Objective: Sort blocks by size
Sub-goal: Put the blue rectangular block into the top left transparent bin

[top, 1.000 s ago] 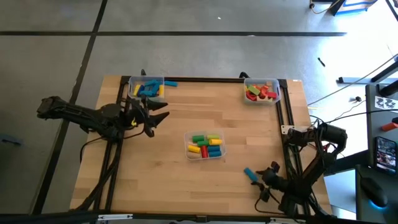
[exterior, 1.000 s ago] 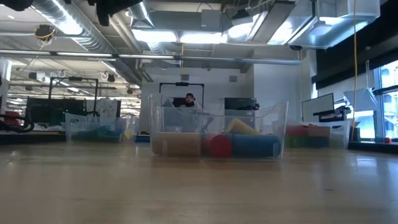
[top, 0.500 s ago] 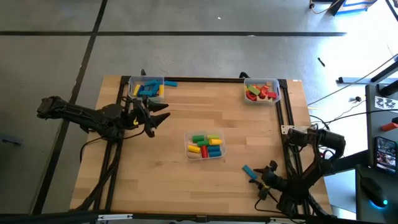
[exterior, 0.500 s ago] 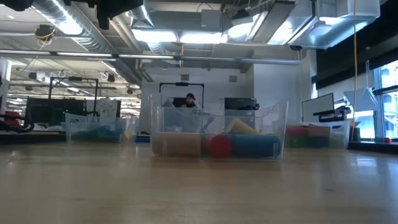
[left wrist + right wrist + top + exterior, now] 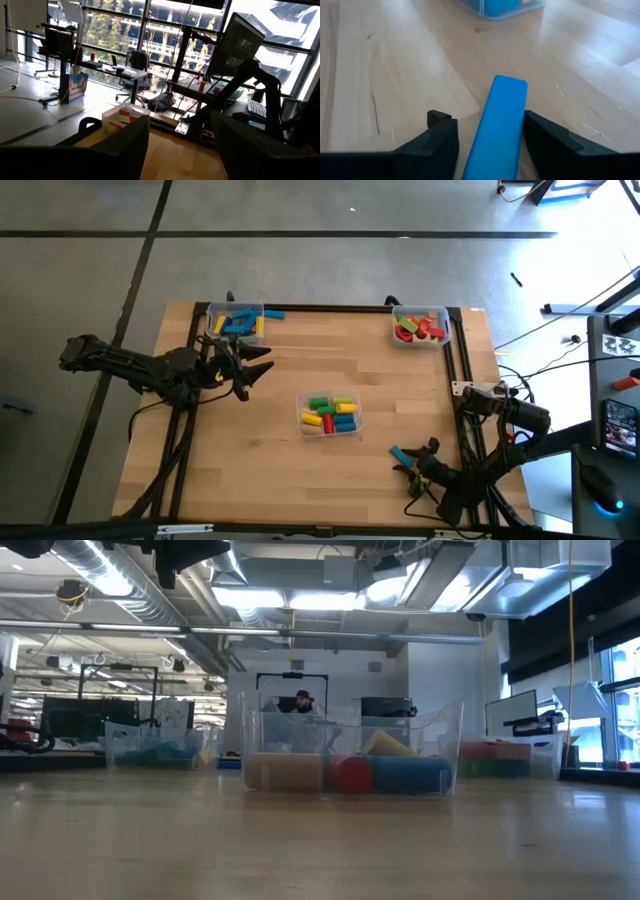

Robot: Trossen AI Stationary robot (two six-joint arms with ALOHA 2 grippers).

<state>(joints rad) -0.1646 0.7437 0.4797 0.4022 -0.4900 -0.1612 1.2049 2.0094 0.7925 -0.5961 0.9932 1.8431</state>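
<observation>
A long blue block [image 5: 399, 454] lies near the table's near right corner; in the right wrist view the blue block [image 5: 502, 120] runs lengthwise between my right gripper's fingers. My right gripper [image 5: 410, 466] [image 5: 487, 122] is open and low over the table, with bare wood showing between one finger and the block. Other blocks fill three clear bins: far left [image 5: 237, 322], far right [image 5: 421, 326] and middle [image 5: 331, 414]. A further blue block [image 5: 274, 313] lies on the table beside the far left bin. My left gripper [image 5: 262, 366] [image 5: 177, 135] waits open, held up over the left half. My right gripper stands around the blue block, fingers along it, coming slanting down from the table's near right. One finger [image 5: 545, 137] is right at the block's long side [image 5: 522, 117]; I cannot tell whether it touches. The other finger stands apart from it.
The middle bin [image 5: 350, 755] stands just beyond the blue block, toward the table's centre. Black rails [image 5: 455, 370] run along the table's right and far edges. Bare wood lies between the bins and along the near edge.
My right gripper has sunk toward the table and tipped flatter, coming in around the blue block from the near right corner. My left arm has kept still.
</observation>
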